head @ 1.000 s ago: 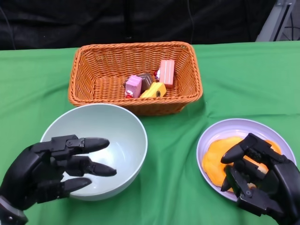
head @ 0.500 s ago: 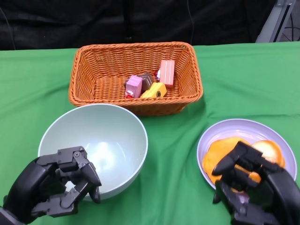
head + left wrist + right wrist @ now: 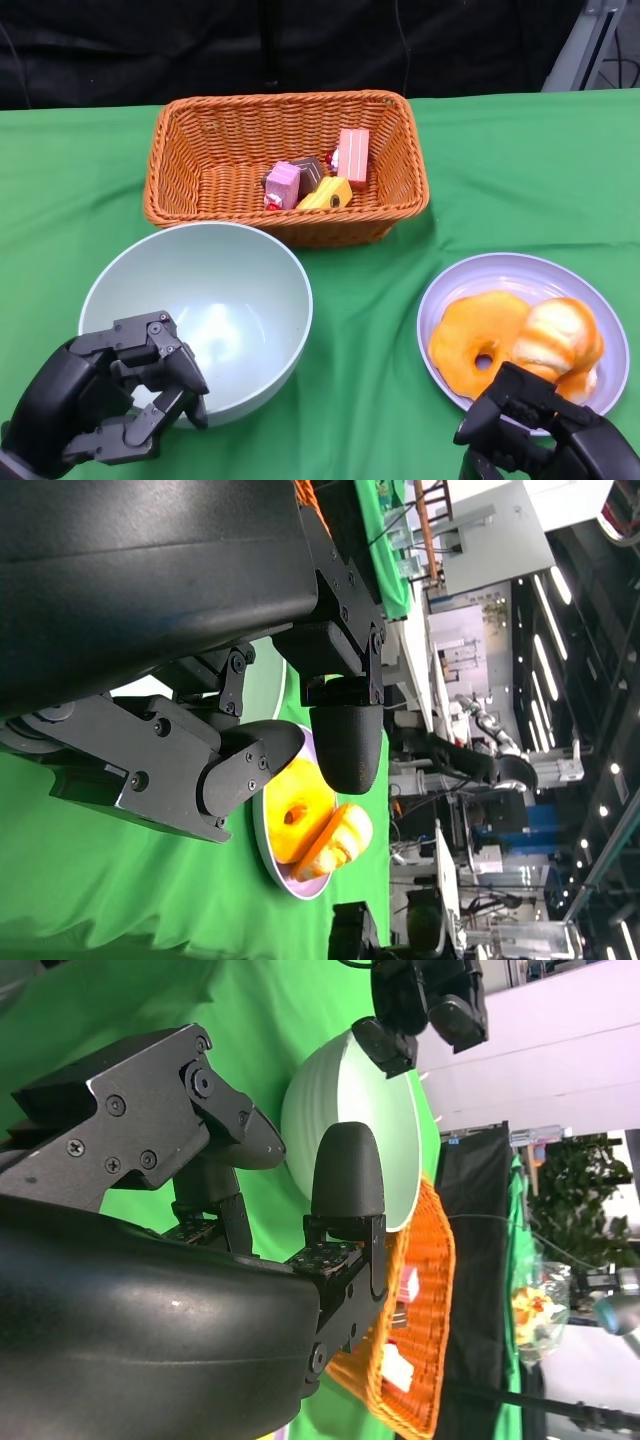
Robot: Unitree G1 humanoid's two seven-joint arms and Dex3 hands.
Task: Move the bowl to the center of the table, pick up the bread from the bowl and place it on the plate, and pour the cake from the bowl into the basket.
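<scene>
The pale green bowl (image 3: 215,290) stands empty at the near left, in front of the wicker basket (image 3: 285,100). Several small cake pieces (image 3: 312,178) lie inside the basket. On the lilac plate (image 3: 520,262) at the right lie an orange ring-shaped bread (image 3: 475,335) and a glazed bread roll (image 3: 558,335). My left hand (image 3: 105,405) sits at the bowl's near rim with its fingers curled in and nothing in them. My right hand (image 3: 540,435) is just below the plate's near edge, fingers curled and holding nothing. The right wrist view shows the bowl (image 3: 350,1130) and basket (image 3: 420,1290).
A green cloth (image 3: 520,170) covers the table, with a dark backdrop behind it. In the left wrist view the plate (image 3: 275,865) and breads (image 3: 325,840) show beyond my curled fingers (image 3: 345,745).
My right hand has drawn back off the plate toward me, uncovering both breads. My left hand's fingers, spread over the bowl a second ago, have curled in.
</scene>
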